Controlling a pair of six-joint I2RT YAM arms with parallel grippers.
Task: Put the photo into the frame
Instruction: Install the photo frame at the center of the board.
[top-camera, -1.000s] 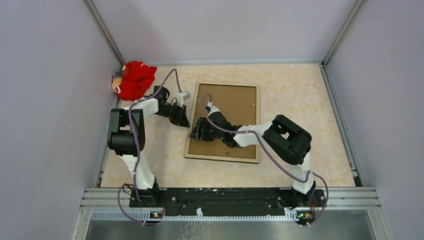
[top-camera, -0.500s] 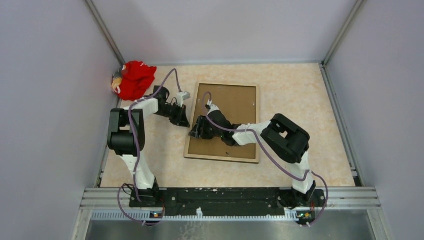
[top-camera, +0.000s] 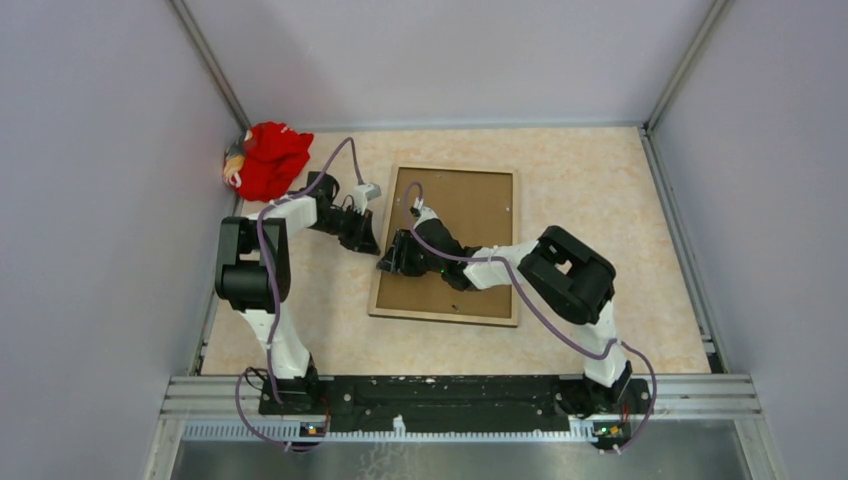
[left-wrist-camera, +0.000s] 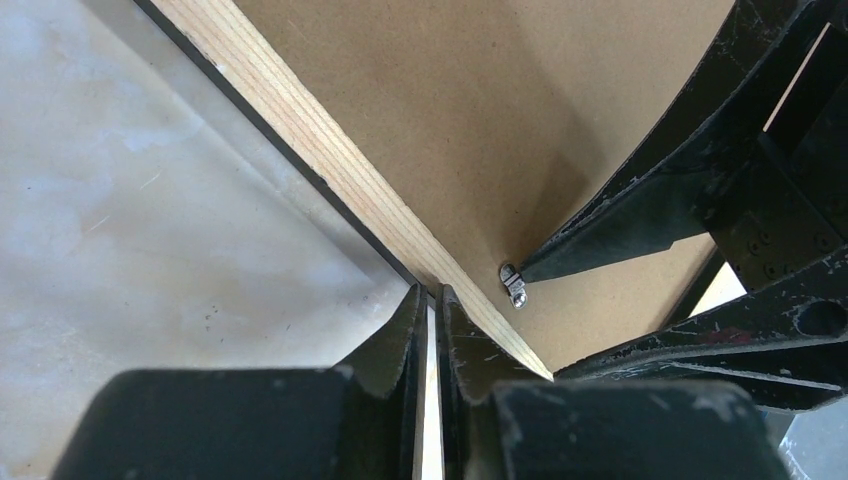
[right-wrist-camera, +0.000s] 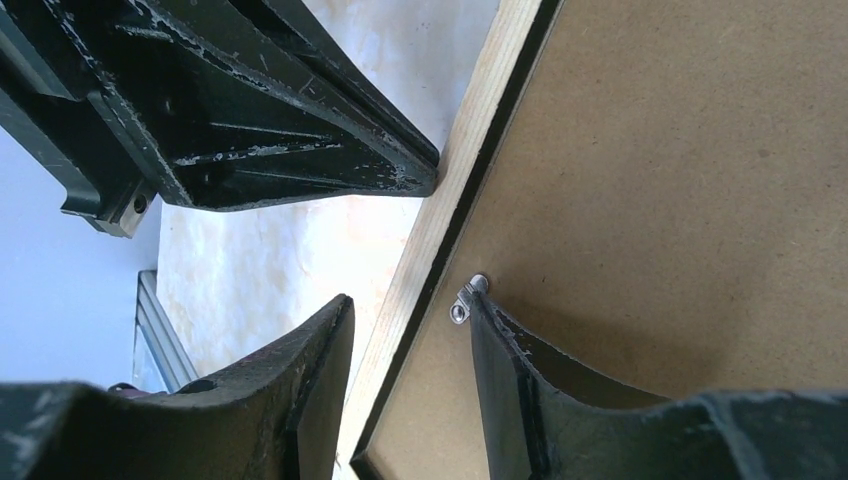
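The frame (top-camera: 450, 171) lies face down on the table, tan wood back up, with the brown backing board (top-camera: 470, 215) set inside it. The photo is hidden. My left gripper (top-camera: 372, 243) is shut, its tips (left-wrist-camera: 430, 295) against the outer edge of the frame's left rail (left-wrist-camera: 310, 135). My right gripper (top-camera: 388, 265) is open and straddles that same rail (right-wrist-camera: 480, 130). Its outer finger hangs over the table, and its inner finger (right-wrist-camera: 500, 360) touches a small metal tab (right-wrist-camera: 466, 298) on the backing board (right-wrist-camera: 680, 180). The left wrist view shows that tab (left-wrist-camera: 513, 285) too.
A red cloth bundle (top-camera: 268, 160) lies in the back left corner against the wall. Grey walls close in the table on three sides. A metal rail (top-camera: 460, 392) runs along the near edge.
My right arm has shifted a little to the left and its jaws have narrowed slightly. The left arm and the frame have not moved.
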